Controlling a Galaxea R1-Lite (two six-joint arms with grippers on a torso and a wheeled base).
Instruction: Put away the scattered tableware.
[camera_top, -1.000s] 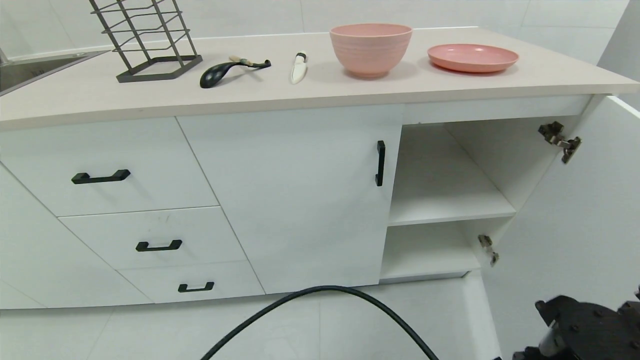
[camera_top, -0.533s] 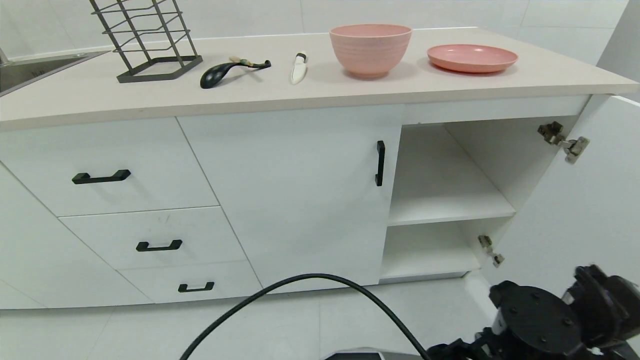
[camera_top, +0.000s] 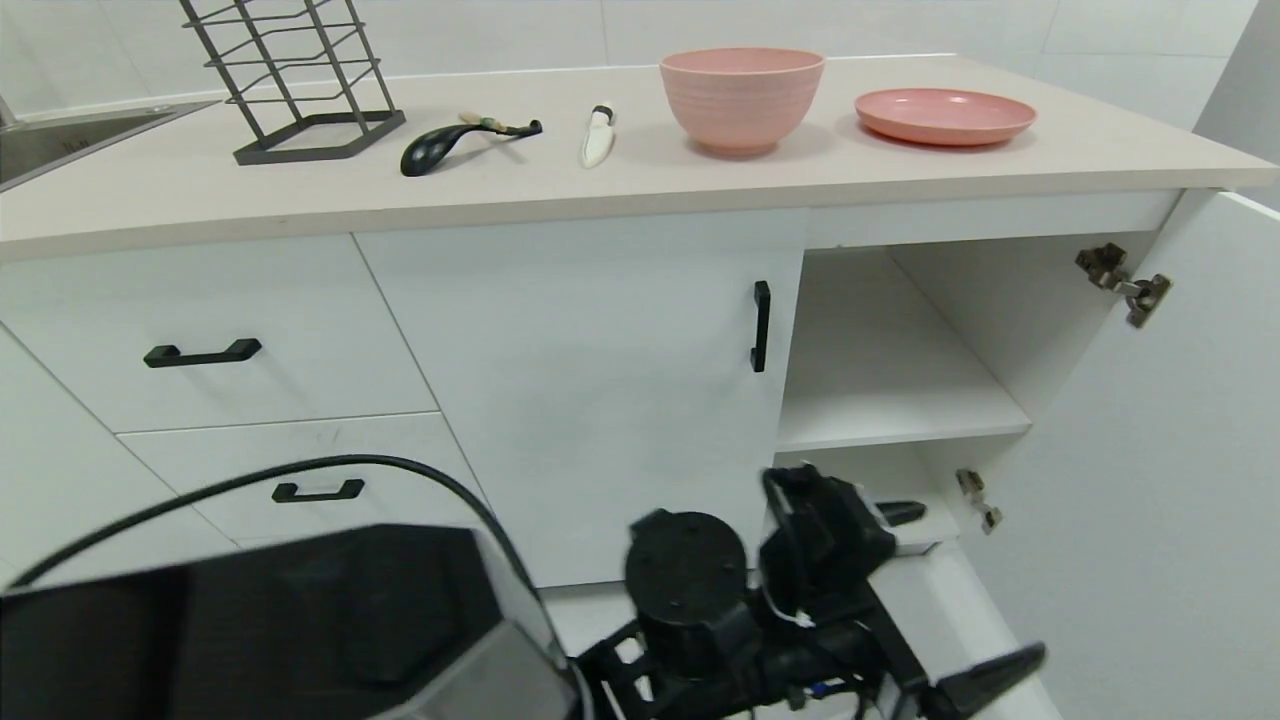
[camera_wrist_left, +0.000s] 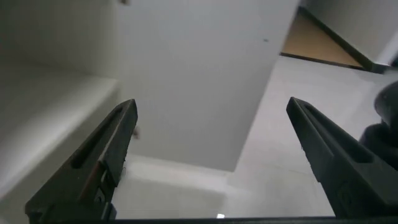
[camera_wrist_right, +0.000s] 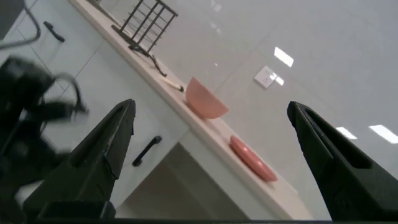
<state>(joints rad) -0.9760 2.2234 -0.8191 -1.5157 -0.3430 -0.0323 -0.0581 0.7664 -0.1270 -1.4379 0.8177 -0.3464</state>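
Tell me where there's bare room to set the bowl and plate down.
The open cabinet's upper shelf is bare. On the counter, the front strip along the edge and the right end past the plate are free. Crowded: the back row from rack through spoon, knife and bowl.

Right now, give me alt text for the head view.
A pink bowl, pink plate, small white utensil and black spoon sit on a pale counter near a wire rack. Below, the right cabinet door stands open, showing two shelves, with a black robot arm low in front.
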